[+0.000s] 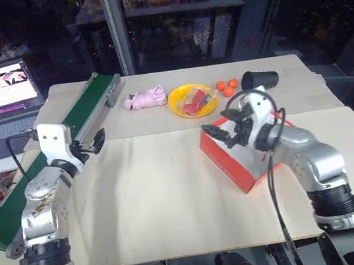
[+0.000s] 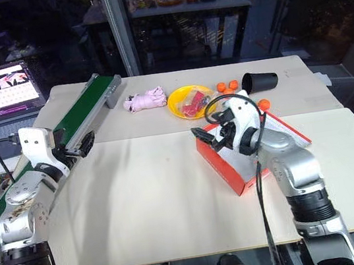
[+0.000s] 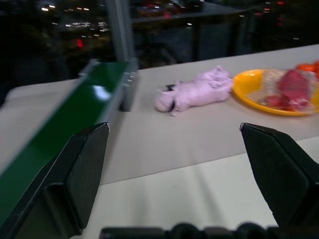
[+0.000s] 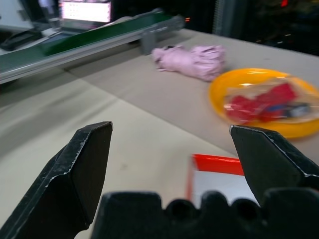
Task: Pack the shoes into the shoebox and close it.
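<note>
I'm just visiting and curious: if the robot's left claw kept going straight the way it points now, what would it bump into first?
Probably the pink plush toy: it lies ahead between the open left claw's fingers, with bare table before it. The claw seems raised, so it might pass over.

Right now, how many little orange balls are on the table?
4. Three orange balls sit bunched together between the yellow bowl and the black cup. One more lies nearer, beside the right arm. Others could be hiding behind that arm.
</note>
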Robot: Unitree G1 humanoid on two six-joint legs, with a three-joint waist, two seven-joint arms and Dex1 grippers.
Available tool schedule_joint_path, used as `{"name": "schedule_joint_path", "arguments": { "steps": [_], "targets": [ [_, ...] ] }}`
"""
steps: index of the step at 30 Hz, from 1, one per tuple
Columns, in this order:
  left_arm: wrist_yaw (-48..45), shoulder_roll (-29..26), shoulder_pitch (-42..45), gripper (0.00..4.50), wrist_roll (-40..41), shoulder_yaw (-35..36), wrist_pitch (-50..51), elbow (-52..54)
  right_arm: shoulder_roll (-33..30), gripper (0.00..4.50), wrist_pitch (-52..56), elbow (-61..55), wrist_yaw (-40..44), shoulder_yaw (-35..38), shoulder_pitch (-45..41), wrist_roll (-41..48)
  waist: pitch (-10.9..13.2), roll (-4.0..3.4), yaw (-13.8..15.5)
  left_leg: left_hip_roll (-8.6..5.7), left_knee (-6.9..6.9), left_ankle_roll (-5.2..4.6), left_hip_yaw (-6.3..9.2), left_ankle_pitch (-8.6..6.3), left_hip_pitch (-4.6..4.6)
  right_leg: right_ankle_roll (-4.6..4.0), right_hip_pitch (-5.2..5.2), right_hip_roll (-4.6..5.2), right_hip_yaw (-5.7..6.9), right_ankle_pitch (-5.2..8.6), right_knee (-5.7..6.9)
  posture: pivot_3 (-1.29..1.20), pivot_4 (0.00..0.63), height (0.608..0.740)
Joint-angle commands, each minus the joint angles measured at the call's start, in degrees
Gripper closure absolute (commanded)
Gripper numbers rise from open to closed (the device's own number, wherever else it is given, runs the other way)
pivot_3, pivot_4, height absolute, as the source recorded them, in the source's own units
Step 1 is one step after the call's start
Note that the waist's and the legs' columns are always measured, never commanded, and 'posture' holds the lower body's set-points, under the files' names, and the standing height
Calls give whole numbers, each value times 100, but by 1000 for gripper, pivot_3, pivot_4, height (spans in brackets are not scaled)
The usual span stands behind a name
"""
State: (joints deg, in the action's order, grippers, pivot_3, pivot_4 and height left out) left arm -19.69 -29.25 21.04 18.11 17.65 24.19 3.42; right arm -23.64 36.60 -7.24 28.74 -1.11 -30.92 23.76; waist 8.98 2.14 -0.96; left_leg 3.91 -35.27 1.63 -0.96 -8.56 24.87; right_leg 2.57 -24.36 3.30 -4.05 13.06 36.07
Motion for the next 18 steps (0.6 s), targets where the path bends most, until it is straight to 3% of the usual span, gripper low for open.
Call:
{"name": "schedule_joint_path", "arguments": {
  "steps": [1, 9, 18],
  "targets": [
    [322, -39, -235, 0, 32, 326, 235, 603, 189, 30, -266, 95, 90, -103, -245, -97, 0, 0, -4, 0, 0, 0, 0, 0, -1, 0, 0, 0, 0, 0, 0, 0, 150, 740],
    [616, 33, -479, 0, 230, 626, 637, 1175, 321, 30, -494, 430, 304, -221, -292, -322, 1, 3, 8, 1, -4, 7, -1, 5, -6, -1, 3, 0, 4, -5, 6, 0, 150, 740],
    [704, -115, -458, 0, 327, 907, 799, 1122, 592, 30, -601, 614, 267, -351, -296, -561, 1, 3, -14, 3, -4, 7, -1, 5, -8, -6, 1, -2, 3, -8, 8, 0, 150, 740]
  ]
}}
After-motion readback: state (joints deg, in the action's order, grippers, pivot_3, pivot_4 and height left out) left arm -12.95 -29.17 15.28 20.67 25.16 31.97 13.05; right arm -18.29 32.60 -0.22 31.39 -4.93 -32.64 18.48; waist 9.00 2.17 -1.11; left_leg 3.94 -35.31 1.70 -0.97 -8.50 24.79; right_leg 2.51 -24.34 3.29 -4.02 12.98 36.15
